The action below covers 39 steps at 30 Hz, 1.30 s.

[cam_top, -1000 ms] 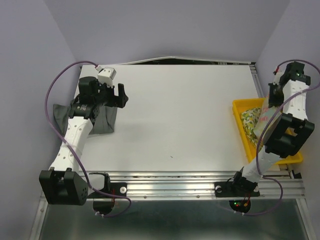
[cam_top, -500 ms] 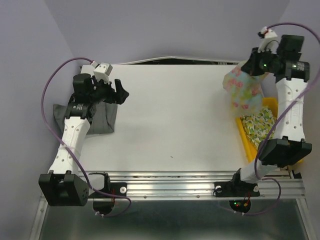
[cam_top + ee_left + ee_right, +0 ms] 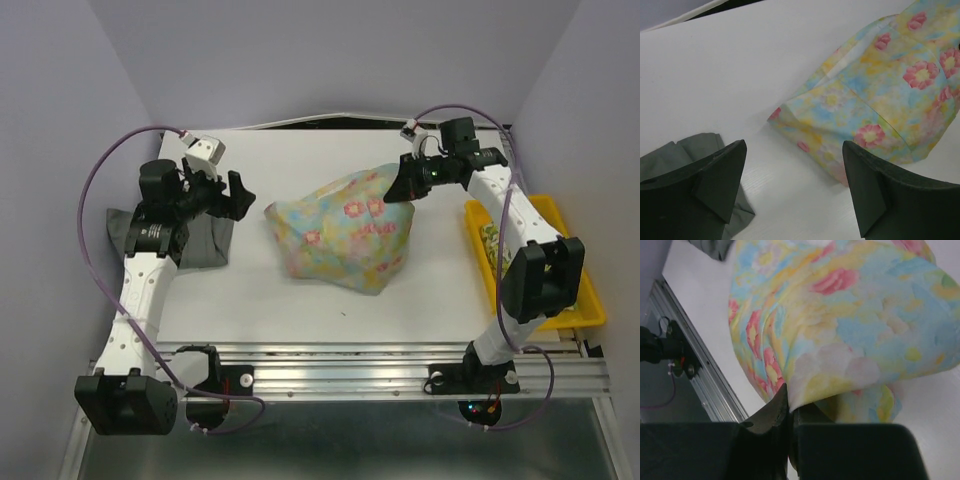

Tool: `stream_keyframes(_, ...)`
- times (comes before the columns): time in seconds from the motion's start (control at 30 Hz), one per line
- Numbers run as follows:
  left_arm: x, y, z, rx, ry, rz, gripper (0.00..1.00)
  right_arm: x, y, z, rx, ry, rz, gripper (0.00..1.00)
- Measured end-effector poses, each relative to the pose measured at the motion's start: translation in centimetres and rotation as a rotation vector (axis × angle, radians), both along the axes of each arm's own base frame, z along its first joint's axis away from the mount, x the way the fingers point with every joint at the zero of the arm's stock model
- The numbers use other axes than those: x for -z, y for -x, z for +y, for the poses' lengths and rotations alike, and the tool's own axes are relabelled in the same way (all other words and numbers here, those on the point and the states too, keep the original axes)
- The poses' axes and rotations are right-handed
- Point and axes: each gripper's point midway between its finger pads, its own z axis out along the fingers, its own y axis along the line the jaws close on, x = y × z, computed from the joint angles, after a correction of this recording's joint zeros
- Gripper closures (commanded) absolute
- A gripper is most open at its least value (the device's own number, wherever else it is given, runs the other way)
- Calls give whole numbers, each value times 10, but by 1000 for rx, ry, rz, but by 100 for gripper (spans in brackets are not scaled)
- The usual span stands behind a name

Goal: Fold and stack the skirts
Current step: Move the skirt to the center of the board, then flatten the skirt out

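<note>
Right tool [image 3: 403,189] clamped shut on the pastel yellow-blue floral cloth skirt [image 3: 345,235], which is draped mid-surface [image 3: 300,160]. Left tool [image 3: 236,194] jaws apart, empty, near the plain grey cloth skirt [image 3: 205,243]. Suggest: lay it flat, left takes the near hem, pull taut, then fold.

A yellow tray [image 3: 592,300] is set at the right edge of a white table [image 3: 300,320], which is fronted by a metal rail [image 3: 350,372].
</note>
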Motion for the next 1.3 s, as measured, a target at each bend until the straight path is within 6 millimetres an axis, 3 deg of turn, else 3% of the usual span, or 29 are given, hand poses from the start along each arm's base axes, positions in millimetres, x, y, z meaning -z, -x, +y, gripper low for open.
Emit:
stream_keyframes(0.13,27,10,1,21,-35,43,14,74,29,-11,-10,66,155,91)
stream_keyframes(0.23,62,16,0,41,-79,121,15,134,56,-23,-25,144,307,87)
stream_keyframes(0.33,91,18,-3,59,-113,199,17,177,77,-34,-27,217,423,89)
stream_keyframes(0.4,108,20,-7,74,-134,244,18,190,85,-39,-18,248,463,91)
stream_keyframes(0.47,130,26,-19,112,-157,305,18,195,89,-43,-4,269,485,94)
stream_keyframes(0.63,150,31,-36,156,-202,350,18,194,78,-44,29,281,456,99)
stream_keyframes(0.83,180,30,-38,169,-229,445,24,182,53,-44,87,289,404,99)
stream_keyframes(1.0,157,37,-55,267,-241,335,23,143,19,-23,166,162,382,99)
stream_keyframes(1.1,131,49,-79,371,-285,195,18,143,-3,-16,241,117,407,99)
stream_keyframes(1.13,127,54,-88,402,-313,158,16,151,-15,-14,276,100,428,90)
stream_keyframes(1.17,126,57,-93,420,-330,139,16,160,-21,-14,298,91,452,76)
stream_keyframes(1.2,127,62,-103,457,-366,114,15,178,-29,-14,331,84,499,64)
stream_keyframes(1.27,134,70,-117,512,-415,99,15,207,-36,-15,367,82,575,21)
stream_keyframes(1.3,138,73,-122,537,-440,97,15,210,-34,-12,365,53,622,17)
